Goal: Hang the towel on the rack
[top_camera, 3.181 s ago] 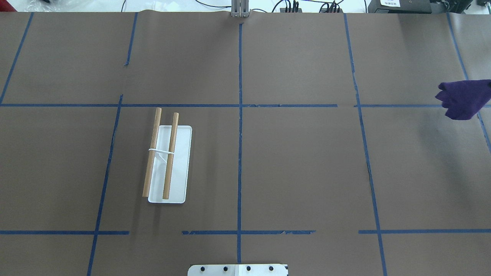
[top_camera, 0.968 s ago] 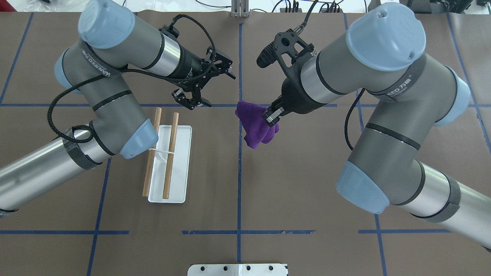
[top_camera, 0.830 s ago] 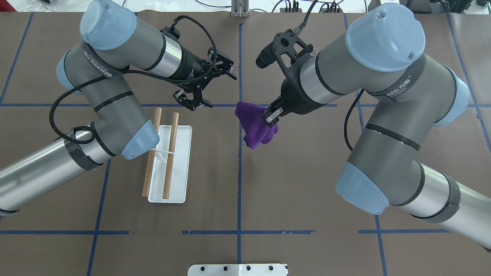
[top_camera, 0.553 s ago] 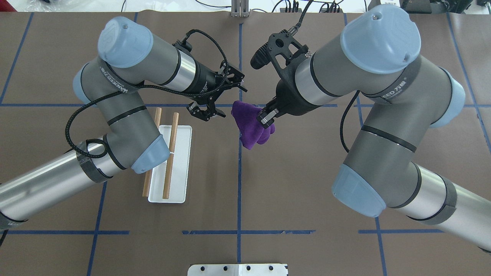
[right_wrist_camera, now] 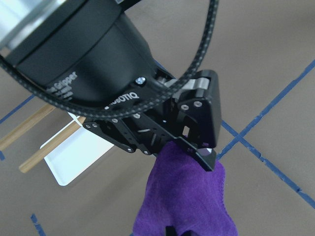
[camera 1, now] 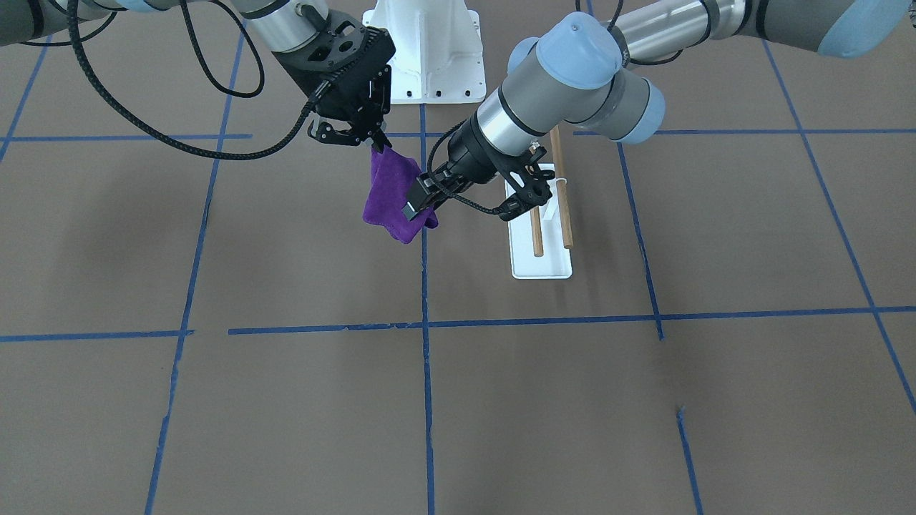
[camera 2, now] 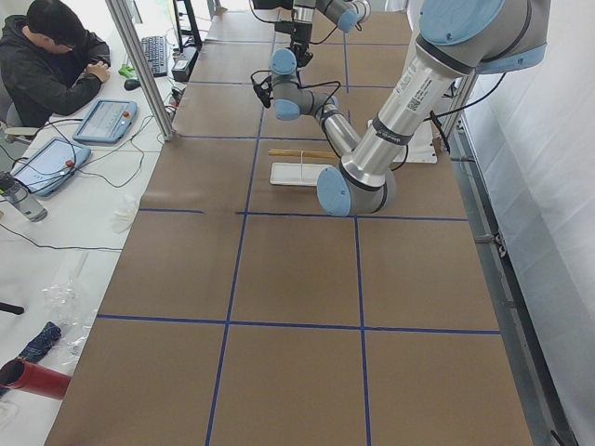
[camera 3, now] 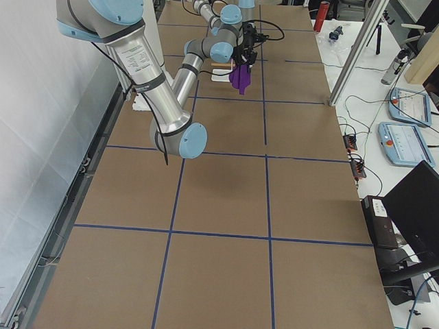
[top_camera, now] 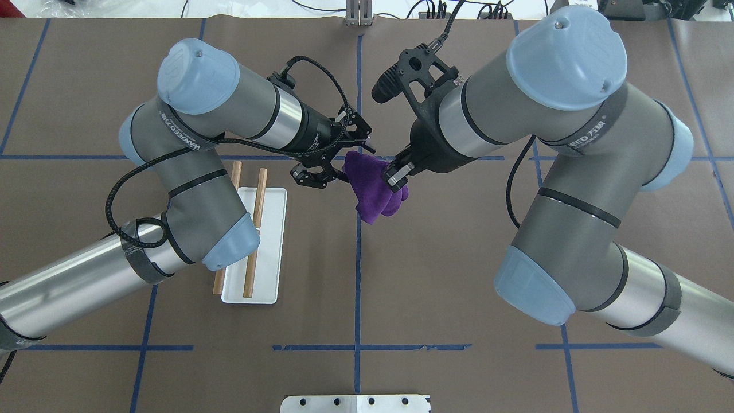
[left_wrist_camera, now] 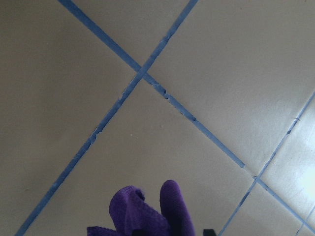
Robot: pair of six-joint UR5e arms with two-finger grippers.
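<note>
Over the table's centre line, the overhead view shows the right gripper [top_camera: 394, 174] pinched shut on the upper folds of the purple towel [top_camera: 373, 192]. The towel hangs bunched in the air, well apart from the rack [top_camera: 274, 241] off to the robot's left. The left gripper [top_camera: 351, 165], short of the cloth a moment ago, has closed the gap and now has its jaws spread on either side of the towel's near edge — not yet clamped. The rack has not shifted, and its rods [top_camera: 258, 198] are bare. From across the table [camera 1: 572, 400], the front-facing view agrees: the towel dangles from the right gripper's tips, with one left finger in front of its lower part and the other hidden behind the cloth. The left-end side view hides the cloth behind the arms, while the right-end view shows it as a purple strip hanging clear of the surface. The left wrist camera catches only purple folds at its bottom edge, over crossing blue tape lines [left_wrist_camera: 142, 73]. The right wrist camera looks straight at the left gripper's body, with a finger pad against the towel's top. I judge a two-handed hold is about to begin — the left must close on that edge before the towel can be spread over a rod.
</note>
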